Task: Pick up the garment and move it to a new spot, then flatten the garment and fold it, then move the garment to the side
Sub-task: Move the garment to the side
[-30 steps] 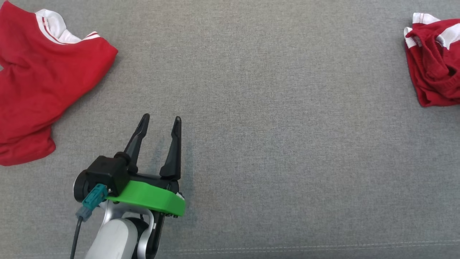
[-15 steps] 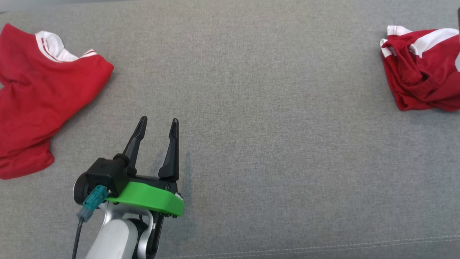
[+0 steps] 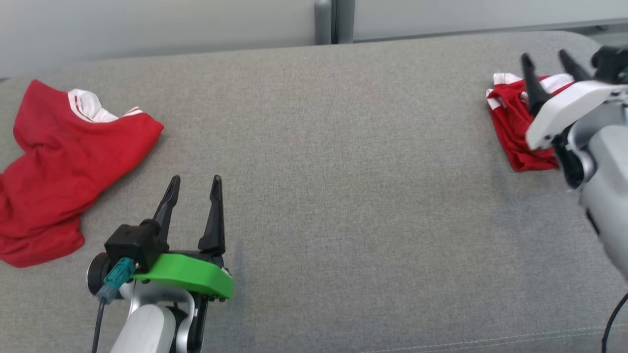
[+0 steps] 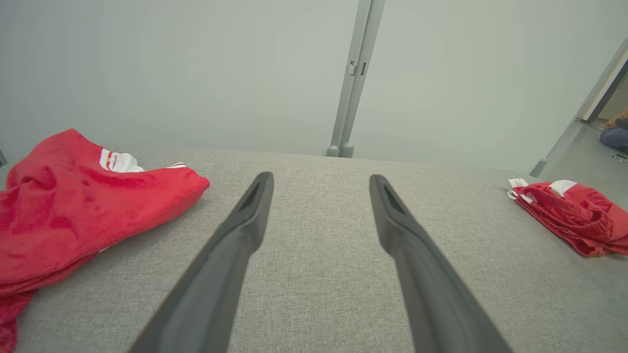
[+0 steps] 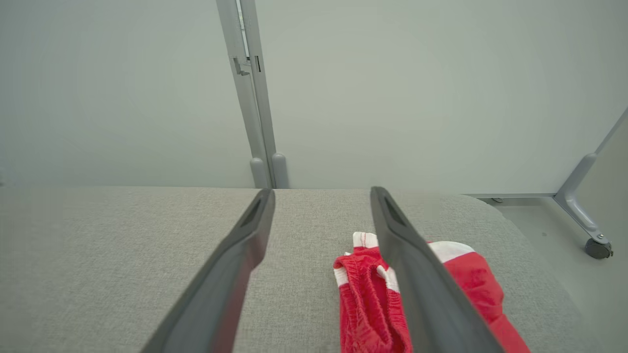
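A crumpled red garment with white trim [image 3: 68, 166] lies at the far left of the grey cushioned surface [image 3: 343, 147]; the left wrist view has it [image 4: 73, 206] left of the fingers. A second, smaller bunched red garment with white bands [image 3: 512, 132] lies at the far right. My left gripper [image 3: 195, 180] is open and empty over bare fabric, to the right of the left garment and apart from it. My right gripper [image 3: 544, 55] is open above the right garment, whose waistband [image 5: 363, 304] shows between and under its fingers [image 5: 417, 274]. I cannot tell whether they touch it.
A pale wall panel with a grey post [image 3: 332, 22] stands behind the surface's far edge. The surface rounds off at the back right corner [image 3: 584, 39]. A wheeled frame foot [image 5: 597, 247] stands on the floor beyond that corner. A stitched seam [image 3: 441, 340] runs along the front.
The head camera has tilted up, bringing the back wall into view. My right gripper has come into view at the right, over the smaller red garment. The left gripper stays open.
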Robot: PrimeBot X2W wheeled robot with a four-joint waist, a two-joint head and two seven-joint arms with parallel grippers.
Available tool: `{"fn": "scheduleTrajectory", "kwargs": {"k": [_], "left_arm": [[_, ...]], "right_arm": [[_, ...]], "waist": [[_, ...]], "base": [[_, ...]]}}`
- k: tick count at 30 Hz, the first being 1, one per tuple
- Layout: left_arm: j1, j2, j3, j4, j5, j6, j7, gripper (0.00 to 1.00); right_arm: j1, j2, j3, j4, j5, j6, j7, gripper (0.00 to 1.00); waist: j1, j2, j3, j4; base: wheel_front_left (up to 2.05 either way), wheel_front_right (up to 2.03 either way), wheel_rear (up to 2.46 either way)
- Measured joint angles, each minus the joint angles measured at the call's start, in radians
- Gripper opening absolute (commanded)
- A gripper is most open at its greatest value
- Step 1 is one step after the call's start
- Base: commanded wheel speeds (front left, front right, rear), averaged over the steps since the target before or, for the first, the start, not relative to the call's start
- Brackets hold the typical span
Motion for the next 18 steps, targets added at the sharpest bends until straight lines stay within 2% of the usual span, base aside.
{"fn": "scheduleTrajectory", "kwargs": {"k": [8, 12, 18], "left_arm": [[0.050, -0.001, 0.041, 0.047, 0.001, 0.000, -0.007, 1.00], [0.078, -0.001, 0.062, 0.064, 0.006, 0.000, -0.008, 1.00], [0.100, -0.002, 0.082, 0.084, 0.006, 0.000, -0.016, 1.00]], "right_arm": [[0.119, 0.080, -0.001, -0.061, 0.011, -0.002, -0.014, 1.00], [0.168, 0.101, -0.012, -0.095, 0.016, -0.030, -0.015, 1.00], [0.236, 0.100, -0.048, -0.157, 0.015, -0.072, -0.015, 1.00]], "waist": [[0.0000, 0.0000, -0.074, -0.018], [0.0000, 0.0000, -0.102, -0.032], [0.0000, 0.0000, -0.132, -0.048]], "base": [[0.00, 0.00, 0.00], [0.00, 0.00, 0.00], [0.00, 0.00, 0.00]]}}
